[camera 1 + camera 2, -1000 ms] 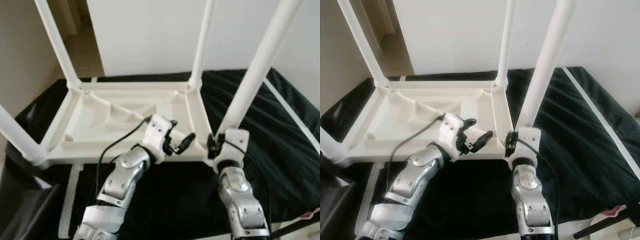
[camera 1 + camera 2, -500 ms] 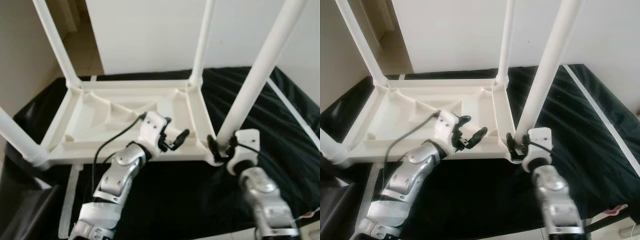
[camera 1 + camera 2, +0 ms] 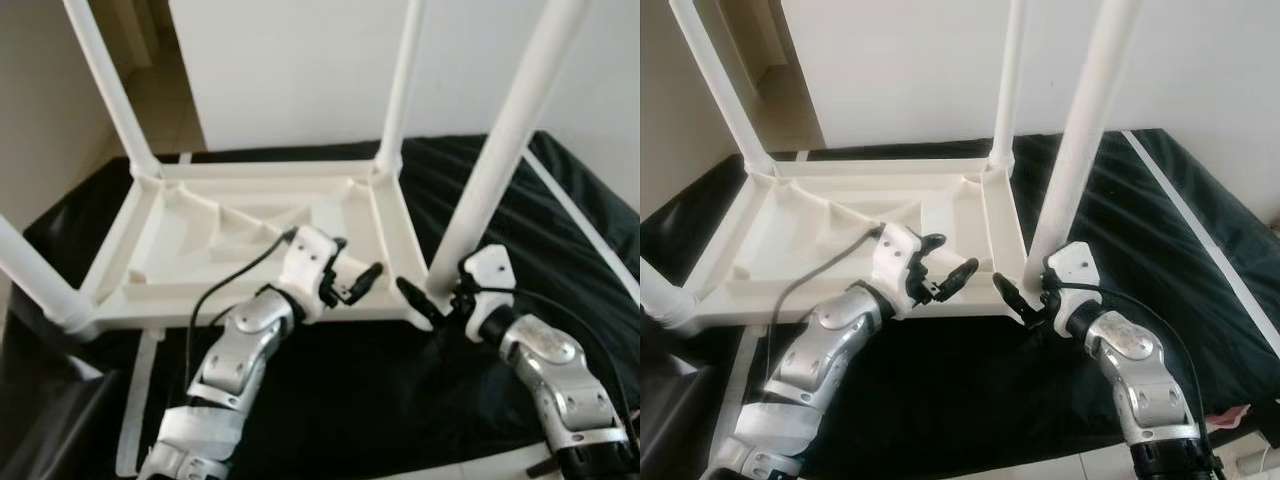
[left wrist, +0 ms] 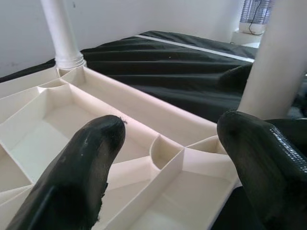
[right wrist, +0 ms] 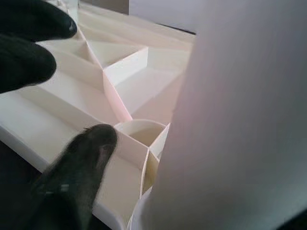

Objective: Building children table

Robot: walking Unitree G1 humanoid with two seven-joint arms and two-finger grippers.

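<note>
An upside-down white table (image 3: 250, 240) lies on a black sheet (image 3: 560, 250), its legs pointing up. The left gripper (image 3: 350, 283) hovers wide open over the table's near rail. The right gripper (image 3: 425, 305) sits at the near right corner, beside the near right leg (image 3: 495, 160); its finger spread is unclear.

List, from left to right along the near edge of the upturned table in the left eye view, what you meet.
Near left table leg → left gripper → right gripper → near right table leg.
</note>
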